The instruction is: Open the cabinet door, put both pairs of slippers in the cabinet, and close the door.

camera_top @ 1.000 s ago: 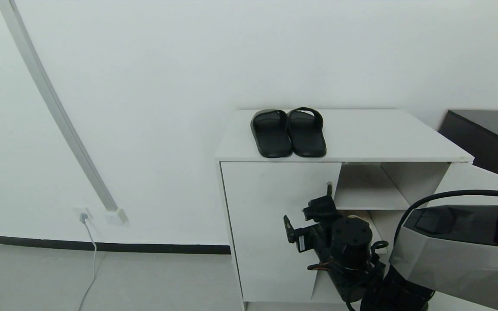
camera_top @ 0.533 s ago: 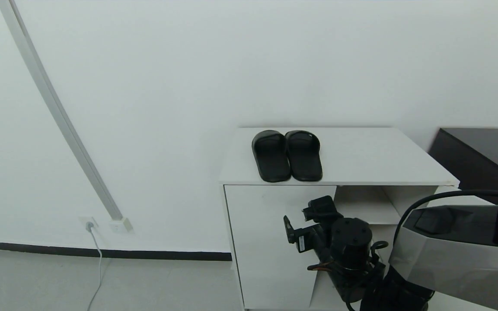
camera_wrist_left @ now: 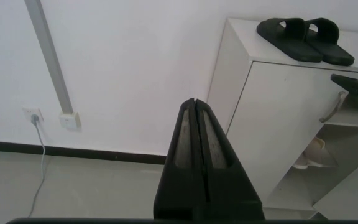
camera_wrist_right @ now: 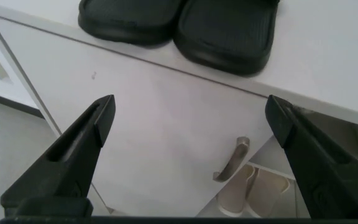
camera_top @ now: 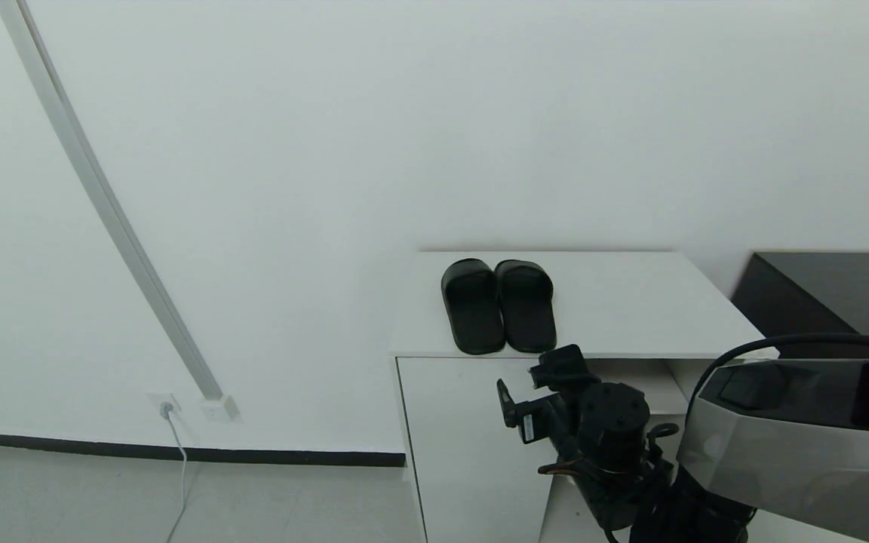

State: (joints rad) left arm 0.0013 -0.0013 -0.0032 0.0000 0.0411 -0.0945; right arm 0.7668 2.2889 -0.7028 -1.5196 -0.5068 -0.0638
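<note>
Atop the cabinet (camera_top: 631,302), black slippers (camera_top: 498,309) rest

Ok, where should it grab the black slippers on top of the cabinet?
Probably by the heel ends of the black slippers, which lie nearest the front edge of the cabinet top, with the straps at the wall end. Come in from the front with the open right gripper, one of its fingers on each outer side: the two lie touching, so squeezing could lift both.

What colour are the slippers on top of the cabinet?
Black slippers, best seen in the head view.
</note>
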